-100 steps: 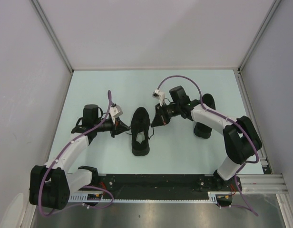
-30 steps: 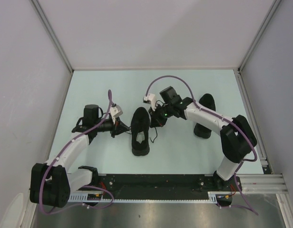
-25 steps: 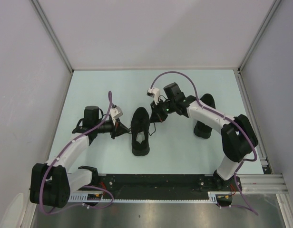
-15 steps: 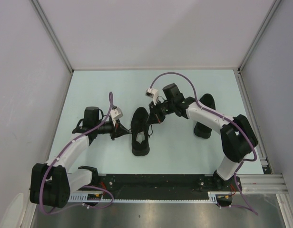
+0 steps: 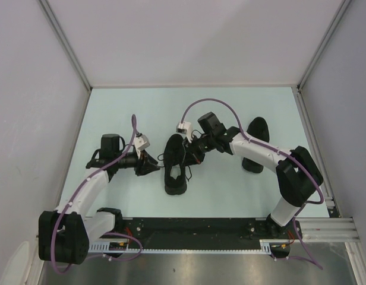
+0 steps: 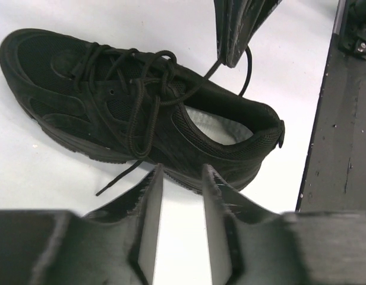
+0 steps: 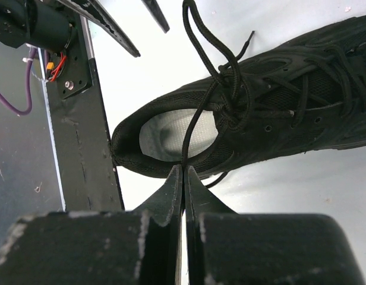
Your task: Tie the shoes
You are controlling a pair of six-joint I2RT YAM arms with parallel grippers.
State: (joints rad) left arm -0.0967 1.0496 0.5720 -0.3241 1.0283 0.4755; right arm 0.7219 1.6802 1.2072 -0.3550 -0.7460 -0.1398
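Observation:
The black sneaker lies mid-table with its toe pointing away; its grey insole shows. My right gripper is at its right side, shut on a thin black lace that runs taut from the eyelets to the fingertips. My left gripper is open and empty just left of the shoe, its fingers apart above the table by the sole. A loose lace end lies on the table. The laces are crossed over the tongue.
A second black shoe lies at the right, partly under my right arm. The black base plate runs along the near edge. Grey walls enclose the table on three sides.
My right gripper has moved left and closer to the shoe, still holding the lace. My left arm has shifted slightly nearer.

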